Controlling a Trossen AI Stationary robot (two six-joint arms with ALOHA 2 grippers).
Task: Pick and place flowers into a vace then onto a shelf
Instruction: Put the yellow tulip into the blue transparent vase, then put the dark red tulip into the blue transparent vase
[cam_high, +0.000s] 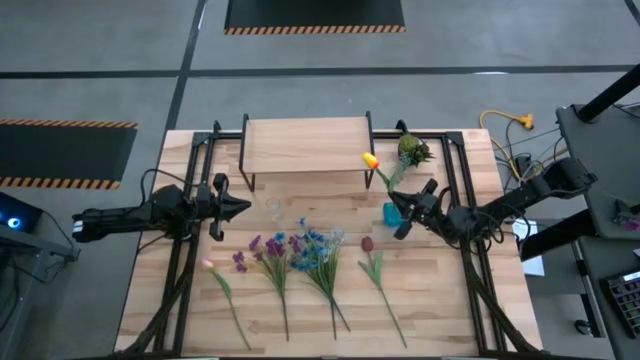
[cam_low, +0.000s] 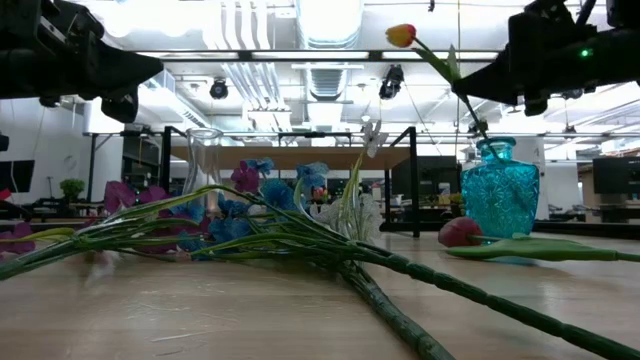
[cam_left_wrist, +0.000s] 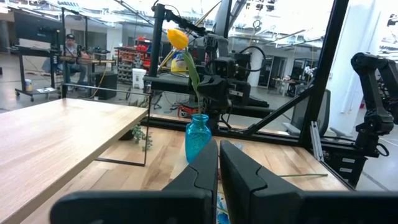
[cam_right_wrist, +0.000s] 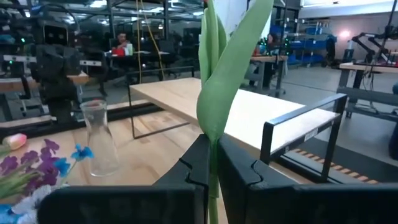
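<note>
Right now an orange-yellow tulip (cam_high: 371, 160) on a long green stem stands tilted in the blue glass vase (cam_high: 391, 213), its bloom leaning toward the shelf (cam_high: 306, 146). The shelf has a light wood top on thin black legs and sits at the table's far middle. Other flowers (cam_high: 297, 255) lie flat in a row on the near half of the wooden table (cam_high: 430, 300): a pink bud (cam_high: 208, 264) at the left end, purple and blue sprays in the middle, a dark red tulip (cam_high: 367, 244) at the right.

A clear glass carafe (cam_high: 272, 208) stands in front of the shelf, between the two arms. A green spiky sprig (cam_high: 412, 151) sits just beyond the shelf's right end.

The right gripper (cam_high: 402, 212) is at the blue vase, its fingers (cam_right_wrist: 193, 174) clamped on the tulip's stem and leaf. The left gripper (cam_high: 240, 207) hovers left of the carafe, fingers pressed together on nothing.
</note>
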